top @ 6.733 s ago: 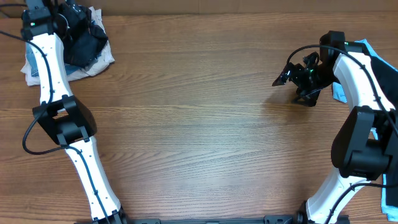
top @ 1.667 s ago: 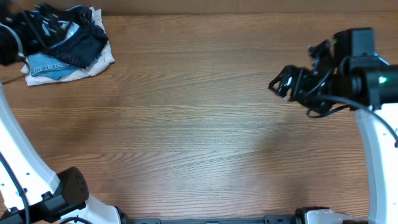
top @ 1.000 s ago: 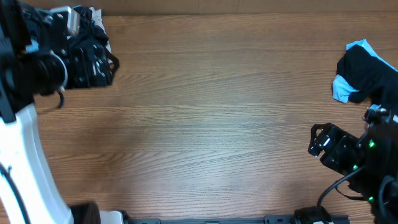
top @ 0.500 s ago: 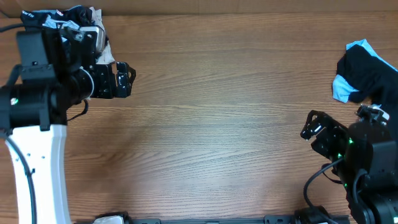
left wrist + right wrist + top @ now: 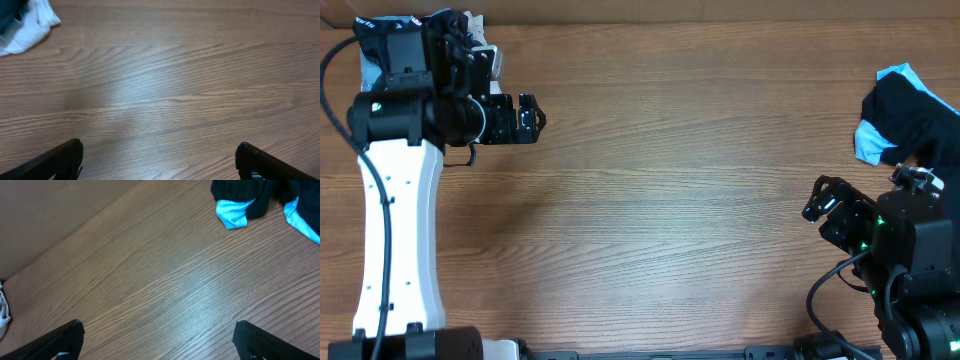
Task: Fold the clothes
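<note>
The clothes lie in two places. A heap [image 5: 475, 22] in the far left corner is mostly hidden under my left arm; its white edge [image 5: 27, 27] shows at the top left of the left wrist view. A black-and-light-blue garment [image 5: 892, 110] is bunched at the far right edge, and it also shows in the right wrist view [image 5: 250, 197]. My left gripper [image 5: 533, 115] hovers open just right of the heap, over bare wood [image 5: 160, 146]. My right gripper [image 5: 812, 200] is open over bare wood, below and left of the black-and-blue garment [image 5: 159, 326]. Neither holds anything.
The wooden table [image 5: 670, 200] stretches between the two arms. Its back edge meets a brown wall [image 5: 60, 215]. My right arm's raised wrist fills the lower right corner, and the left arm's white link [image 5: 400, 230] runs down the left side.
My left gripper has swung right, off the heap and over the table. The right arm has risen and moved to the lower right, uncovering the black-and-blue garment, and its jaws have widened.
</note>
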`<control>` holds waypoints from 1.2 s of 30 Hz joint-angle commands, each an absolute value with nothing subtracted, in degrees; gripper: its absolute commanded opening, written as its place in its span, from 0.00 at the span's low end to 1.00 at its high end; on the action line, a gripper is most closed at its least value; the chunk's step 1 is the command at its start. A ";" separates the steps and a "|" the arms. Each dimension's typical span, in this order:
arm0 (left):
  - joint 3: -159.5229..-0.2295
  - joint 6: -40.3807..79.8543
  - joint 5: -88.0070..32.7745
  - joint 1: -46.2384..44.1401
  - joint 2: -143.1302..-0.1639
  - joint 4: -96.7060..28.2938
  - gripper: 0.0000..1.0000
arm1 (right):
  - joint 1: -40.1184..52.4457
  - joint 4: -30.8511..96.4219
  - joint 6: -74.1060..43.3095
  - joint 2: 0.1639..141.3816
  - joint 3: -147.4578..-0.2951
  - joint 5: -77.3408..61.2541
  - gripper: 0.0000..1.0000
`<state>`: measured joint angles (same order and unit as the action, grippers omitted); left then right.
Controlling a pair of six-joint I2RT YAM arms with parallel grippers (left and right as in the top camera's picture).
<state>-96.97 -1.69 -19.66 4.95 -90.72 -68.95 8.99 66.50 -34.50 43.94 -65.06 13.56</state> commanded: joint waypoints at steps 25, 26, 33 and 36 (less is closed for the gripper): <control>-96.25 -3.88 -5.17 4.86 -97.08 -68.51 1.00 | 9.10 66.30 -34.76 43.79 -64.75 14.50 1.00; -96.25 -3.86 -5.17 4.86 -97.08 -68.51 1.00 | 9.10 66.30 -34.76 43.81 -64.75 14.50 1.00; -96.25 -3.88 -5.19 4.86 -97.08 -68.51 1.00 | 9.15 66.28 -34.76 43.70 -64.71 14.48 1.00; -96.25 -3.86 -5.19 4.86 -97.08 -68.51 1.00 | 8.99 66.74 -34.74 43.18 -64.64 14.35 1.00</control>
<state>-96.77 -3.03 -5.72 4.95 -96.79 -68.55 9.02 66.57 -34.52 43.92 -65.01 13.76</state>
